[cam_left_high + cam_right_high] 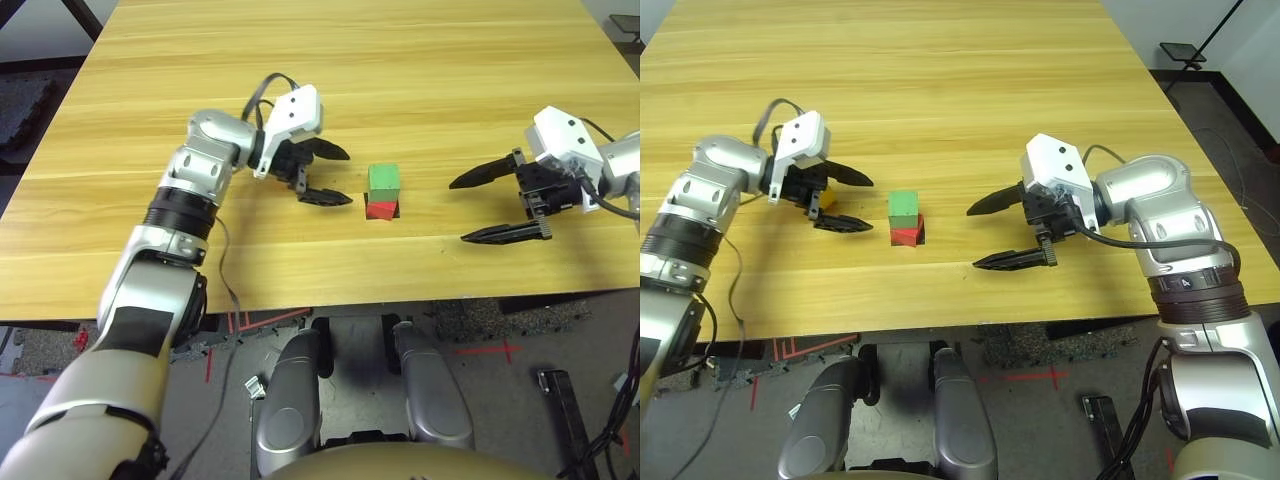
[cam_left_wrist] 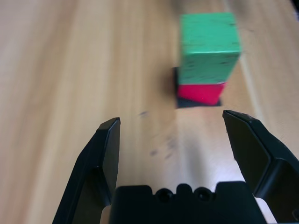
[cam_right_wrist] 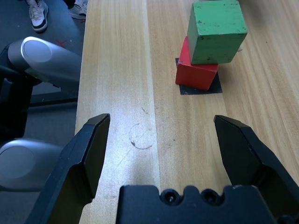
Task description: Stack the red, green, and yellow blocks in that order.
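The green block (image 1: 383,178) sits slightly askew on the red block (image 1: 381,209), which rests on a flat black patch (image 3: 216,87) near the table's front middle. My left gripper (image 1: 349,178) is open just left of the stack, fingers pointing at it with nothing between them. A sliver of yellow (image 1: 824,201) shows under the base of its fingers; the yellow block is otherwise hidden. To the right of the stack my right gripper (image 1: 458,212) is open too and stands a little farther off. Both wrist views show the stack (image 2: 209,46) ahead of the spread fingers.
The wooden table (image 1: 400,60) stretches bare behind the stack. Its front edge (image 1: 400,300) runs just below both grippers, with dark floor beyond. A cable (image 1: 225,270) hangs from my left forearm. A person's shoes (image 3: 38,14) stand on the floor off the table's side.
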`<state>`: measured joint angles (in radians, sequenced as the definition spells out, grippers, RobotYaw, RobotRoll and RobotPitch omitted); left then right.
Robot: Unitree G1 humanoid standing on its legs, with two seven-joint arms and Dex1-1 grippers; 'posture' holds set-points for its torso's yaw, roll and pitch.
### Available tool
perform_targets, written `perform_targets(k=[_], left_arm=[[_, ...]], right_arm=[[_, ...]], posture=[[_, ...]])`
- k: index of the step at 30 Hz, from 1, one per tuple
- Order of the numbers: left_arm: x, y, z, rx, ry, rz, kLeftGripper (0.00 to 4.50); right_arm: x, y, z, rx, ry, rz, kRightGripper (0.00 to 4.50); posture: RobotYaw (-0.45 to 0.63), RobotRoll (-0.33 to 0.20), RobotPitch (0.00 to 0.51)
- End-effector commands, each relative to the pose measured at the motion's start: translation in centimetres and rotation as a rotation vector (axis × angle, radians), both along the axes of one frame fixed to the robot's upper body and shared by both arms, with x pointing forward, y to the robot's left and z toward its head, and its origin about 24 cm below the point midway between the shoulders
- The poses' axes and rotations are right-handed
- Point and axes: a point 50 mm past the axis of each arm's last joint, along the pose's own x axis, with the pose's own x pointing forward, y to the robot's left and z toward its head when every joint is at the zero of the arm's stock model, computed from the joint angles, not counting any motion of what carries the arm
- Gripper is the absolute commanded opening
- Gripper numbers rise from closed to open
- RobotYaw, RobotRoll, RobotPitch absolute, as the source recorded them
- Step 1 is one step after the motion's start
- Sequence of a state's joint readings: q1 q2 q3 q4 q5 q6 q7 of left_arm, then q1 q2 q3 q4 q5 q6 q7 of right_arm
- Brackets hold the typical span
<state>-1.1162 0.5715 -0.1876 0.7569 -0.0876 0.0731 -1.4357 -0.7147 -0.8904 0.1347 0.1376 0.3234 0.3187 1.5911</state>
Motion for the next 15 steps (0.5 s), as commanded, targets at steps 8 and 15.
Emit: perform_targets(k=[8, 15], left_arm=[[1.5, 2.1, 3.8, -0.035, -0.146, 0.165, 4.48], [1.0, 2.7, 4.8, -0.094, -0.151, 0.382, 4.48]], right_arm=[[-0.1, -0.4, 0.0, -0.025, -0.006, -0.004, 4.5], [-0.5, -0.6, -0.3, -0.023, 0.001, -0.023, 4.5]], posture=[[0.3, 0.087, 0.22], [0.28, 0.093, 0.227]])
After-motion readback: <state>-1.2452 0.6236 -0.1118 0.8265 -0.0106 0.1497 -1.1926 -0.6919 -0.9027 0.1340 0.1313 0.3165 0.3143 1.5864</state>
